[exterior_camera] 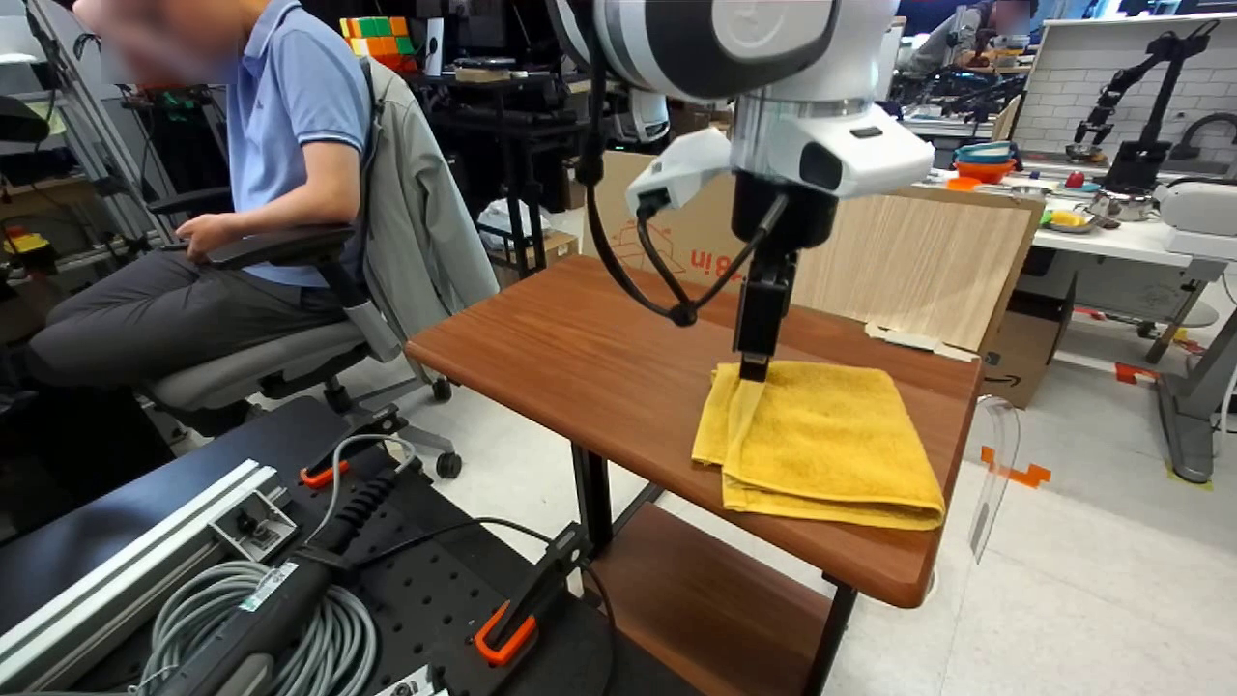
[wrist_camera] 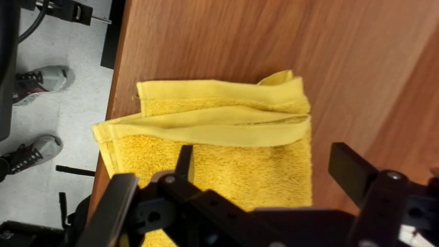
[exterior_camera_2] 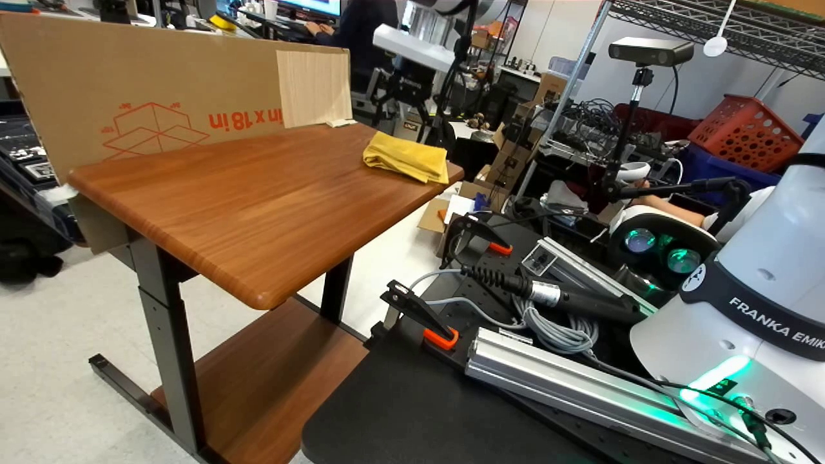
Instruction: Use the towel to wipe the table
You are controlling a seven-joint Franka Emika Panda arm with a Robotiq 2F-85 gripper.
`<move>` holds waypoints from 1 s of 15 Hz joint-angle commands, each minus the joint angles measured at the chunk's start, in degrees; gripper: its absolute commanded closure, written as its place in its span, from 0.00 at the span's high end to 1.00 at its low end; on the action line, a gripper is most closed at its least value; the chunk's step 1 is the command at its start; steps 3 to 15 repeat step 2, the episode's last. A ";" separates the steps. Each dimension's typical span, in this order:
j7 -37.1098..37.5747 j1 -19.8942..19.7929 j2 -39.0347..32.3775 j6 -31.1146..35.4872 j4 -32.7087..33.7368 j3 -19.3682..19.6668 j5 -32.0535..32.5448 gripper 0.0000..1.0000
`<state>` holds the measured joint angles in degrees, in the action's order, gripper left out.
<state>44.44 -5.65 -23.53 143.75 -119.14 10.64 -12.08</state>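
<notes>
A yellow towel [exterior_camera: 831,445] lies folded in layers on the brown wooden table [exterior_camera: 580,358], near one end of it. In an exterior view the towel [exterior_camera_2: 406,156] sits at the far right end of the table [exterior_camera_2: 258,193]. My gripper [exterior_camera: 754,369] points down over the towel's edge; its exact height above the cloth is hard to tell. In the wrist view the gripper's fingers [wrist_camera: 264,161] are wide apart with nothing between them. One finger is over the towel [wrist_camera: 247,171], the other over bare wood beside it. The towel's lower part is hidden by the gripper.
A cardboard panel [exterior_camera_2: 193,84] stands along one long side of the table. A black bench [exterior_camera: 464,580] with clamps, a cable coil and a metal rail stands along the opposite side. A person [exterior_camera: 300,164] sits in a chair near the table.
</notes>
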 commanded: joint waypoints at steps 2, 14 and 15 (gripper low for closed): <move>-1.02 0.26 4.05 -0.28 -2.28 -0.45 -0.78 1.00; -1.02 0.26 4.05 -0.28 -2.28 -0.45 -0.78 1.00; -1.02 0.26 4.05 -0.28 -2.28 -0.45 -0.78 1.00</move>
